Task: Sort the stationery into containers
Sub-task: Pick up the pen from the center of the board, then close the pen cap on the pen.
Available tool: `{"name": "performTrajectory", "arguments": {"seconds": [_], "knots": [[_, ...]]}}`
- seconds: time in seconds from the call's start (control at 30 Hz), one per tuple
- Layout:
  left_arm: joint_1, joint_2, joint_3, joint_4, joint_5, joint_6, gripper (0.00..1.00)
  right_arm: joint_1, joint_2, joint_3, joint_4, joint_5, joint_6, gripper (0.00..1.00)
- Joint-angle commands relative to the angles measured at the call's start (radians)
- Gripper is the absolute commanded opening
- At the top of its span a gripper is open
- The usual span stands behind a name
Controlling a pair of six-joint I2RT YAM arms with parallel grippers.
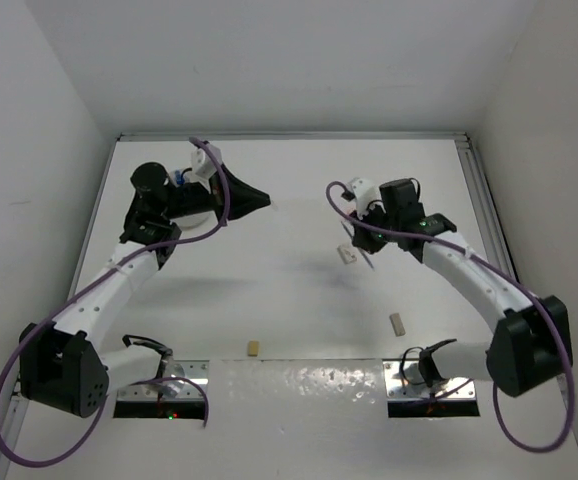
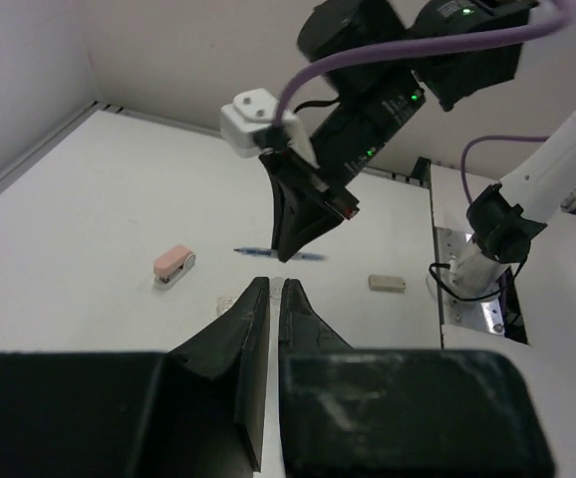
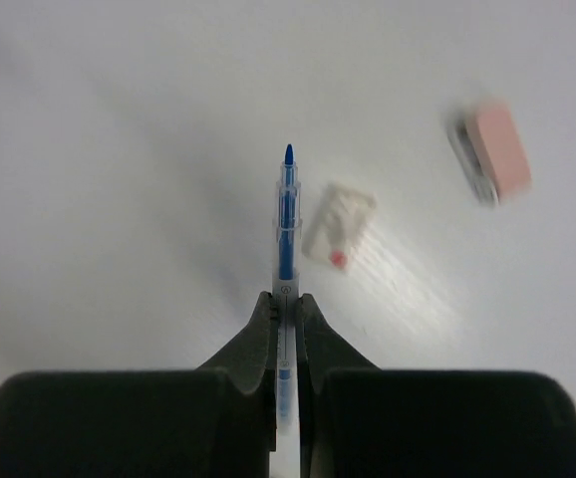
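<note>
Right end effector (image 3: 285,299) clamped on the blue pen (image 3: 287,214), most of it sticking out fwd, low over the worktop (image 3: 119,119); light, stiff, slick barrel, prob. swings less if pinched mid-barrel. Pink stapler (image 3: 495,151) & a small clear piece (image 3: 336,227) lie close ahead-right; left end effector (image 2: 269,286) closed on nothing, near the white bowl (image 1: 204,224); tan block (image 1: 253,348) well apart.

Bright even overhead light, soft shadows on white table (image 1: 299,300), glare on near metal strip (image 1: 299,385), pink stapler (image 3: 495,149) blurred
</note>
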Motion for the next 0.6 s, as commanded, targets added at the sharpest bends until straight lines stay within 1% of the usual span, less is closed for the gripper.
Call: {"name": "performTrajectory", "arguments": {"seconds": [0.0,0.03,0.2,0.3,0.4,0.57], "knots": [[0.008,0.014,0.062,0.032,0.060,-0.039,0.00,0.093,-0.099,0.038,0.129,-0.247,-0.099,0.00],[0.008,0.016,0.077,0.033,0.059,-0.045,0.00,0.128,-0.113,0.030,0.163,-0.258,-0.087,0.00],[-0.009,0.017,0.125,0.053,0.063,-0.075,0.00,0.222,-0.169,0.016,0.393,-0.291,-0.035,0.00],[-0.018,0.022,0.151,0.032,0.068,-0.063,0.00,0.273,-0.181,0.018,0.473,-0.302,-0.024,0.00],[-0.030,0.021,0.159,-0.043,0.053,-0.013,0.00,0.294,-0.192,0.021,0.517,-0.299,-0.024,0.00],[-0.050,0.017,0.148,-0.049,0.037,-0.017,0.00,0.322,-0.206,0.013,0.573,-0.293,-0.018,0.00]]}}
